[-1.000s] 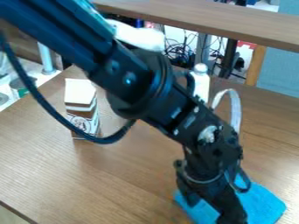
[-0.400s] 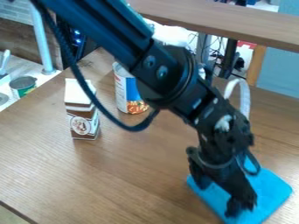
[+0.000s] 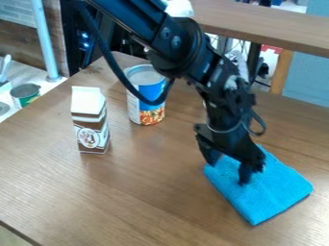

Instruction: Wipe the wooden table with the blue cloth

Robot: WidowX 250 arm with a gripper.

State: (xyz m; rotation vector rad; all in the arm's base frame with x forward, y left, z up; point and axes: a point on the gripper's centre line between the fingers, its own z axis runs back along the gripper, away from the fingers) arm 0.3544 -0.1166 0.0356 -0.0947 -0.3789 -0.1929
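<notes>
The gripper [image 3: 227, 166] stands right of centre, pointing down over the upper left part of a folded blue cloth [image 3: 273, 192]. Its two fingers are apart, one by the cloth's left edge and the other over its surface. Some of the cloth's far side is hidden behind the gripper. The cloth lies flat on the brown wooden table [image 3: 141, 187].
A brown and white carton [image 3: 90, 122] stands upright at left. Behind it to the right is a large can [image 3: 146, 98], partly crossed by the arm's cable. A raised wooden shelf [image 3: 270, 26] runs along the back. A small green can [image 3: 26, 95] sits beyond the table's left edge.
The gripper has moved toward the back of the table, and the blue cloth has slid back with it. The arm now covers less of the large can. The carton has stayed in place.
</notes>
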